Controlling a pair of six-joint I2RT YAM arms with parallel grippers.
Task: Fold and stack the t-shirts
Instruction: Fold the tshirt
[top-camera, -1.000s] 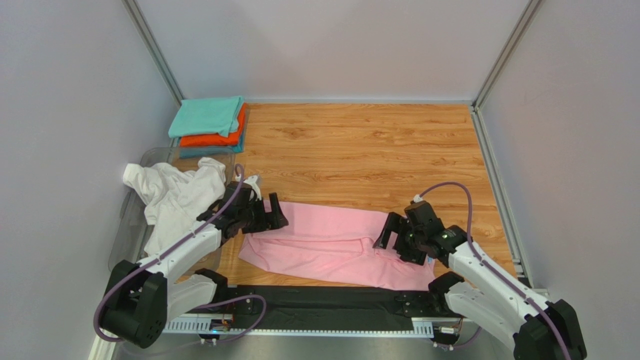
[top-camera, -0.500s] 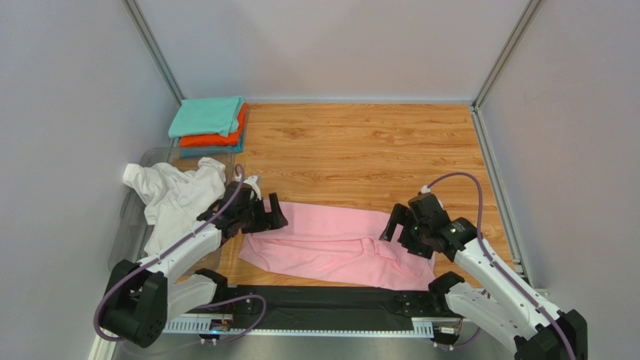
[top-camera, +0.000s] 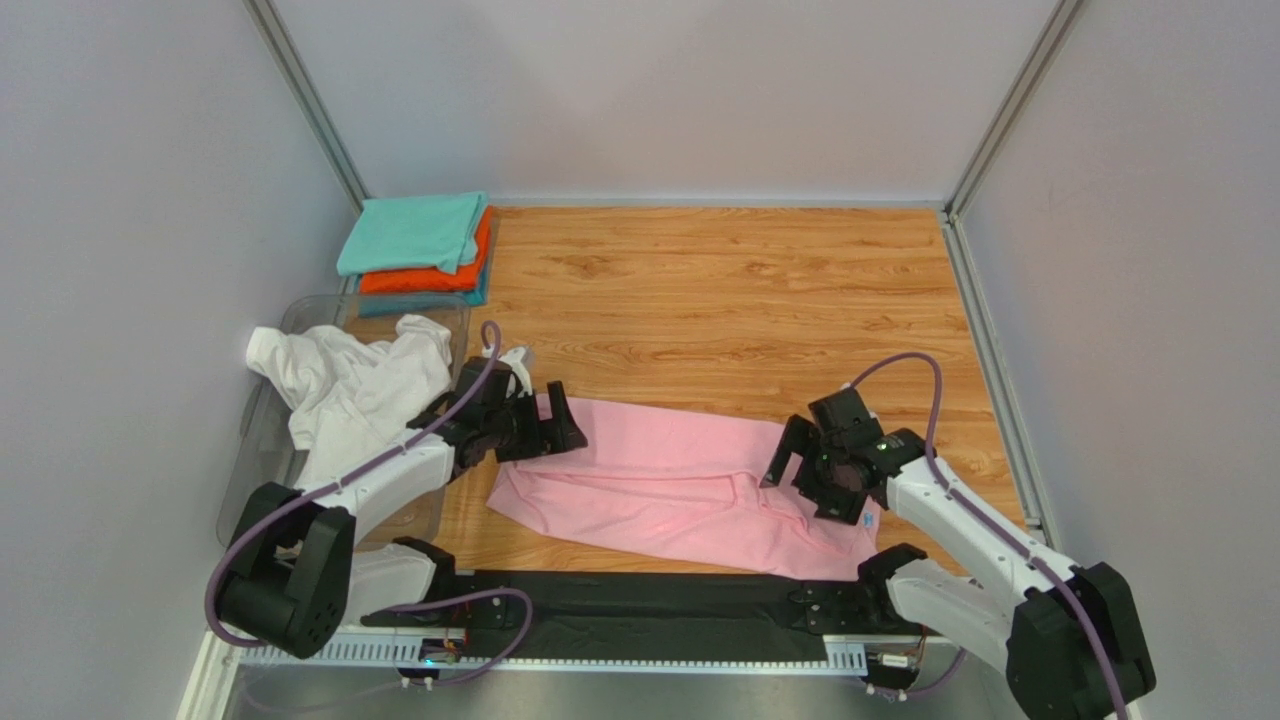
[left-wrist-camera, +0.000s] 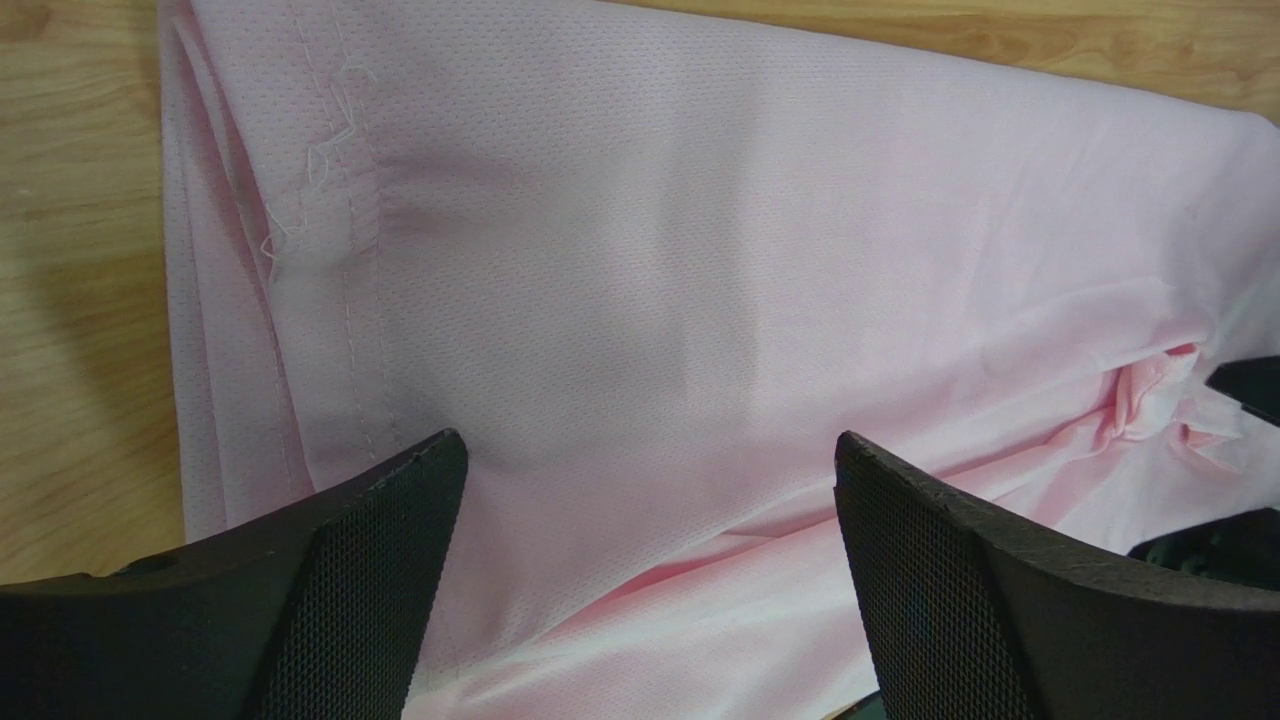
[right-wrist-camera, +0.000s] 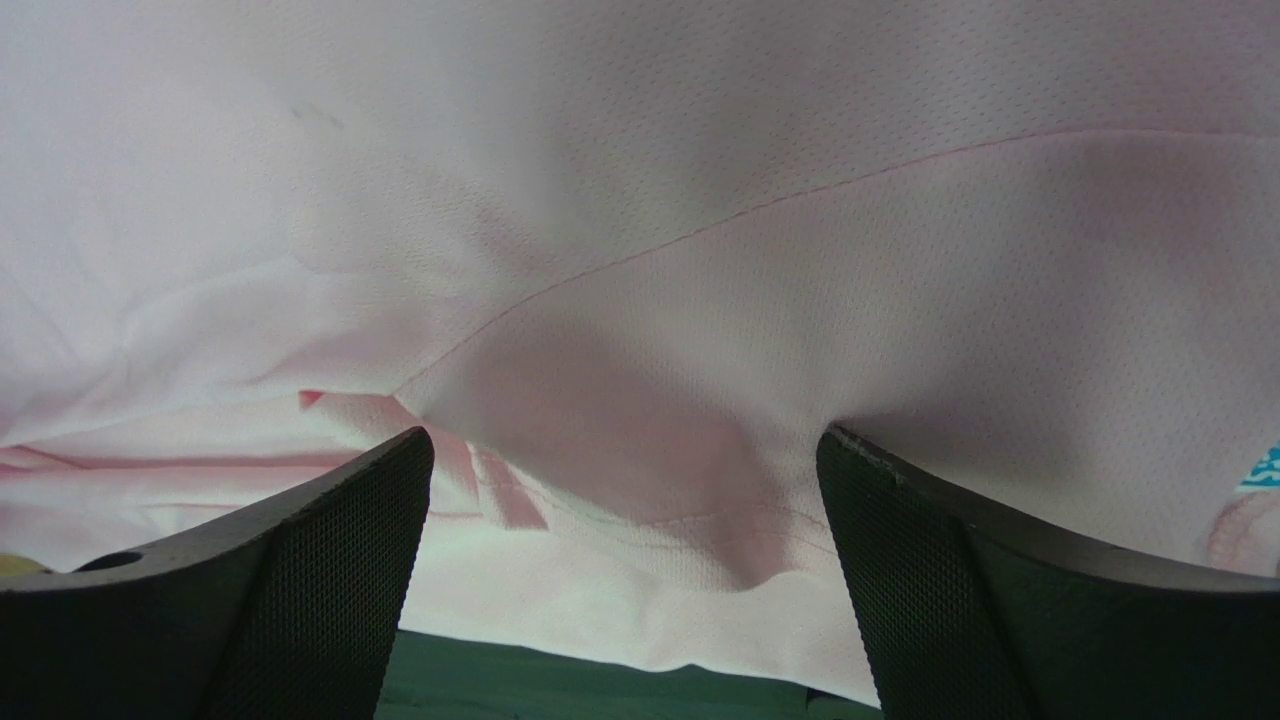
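While the light pink cotton t-shirt (top-camera: 661, 483) lies stretched lengthwise across the near part of the wooden tabletop (top-camera: 721, 293), both grippers sit at its ends with jaws spread.

The left gripper (top-camera: 565, 431) rests over the shirt's left end, its black mesh-padded fingers (left-wrist-camera: 361, 600) wide apart with pink cloth filling the gap between them. The right gripper (top-camera: 792, 468) is at the right end, likewise spread wide over a stitched seam, pinching nothing. Whether either one's fingertips press the cloth cannot be told. A crumpled white t-shirt (top-camera: 353, 393) drapes over a clear plastic bin (top-camera: 241, 492) just left of the left gripper. Well apart, at the far left corner, folded shirts are stacked: a teal tee (top-camera: 413, 230) on top, an orange tee (top-camera: 436, 279) beneath, and a bluish tee (top-camera: 398, 305) lowest.
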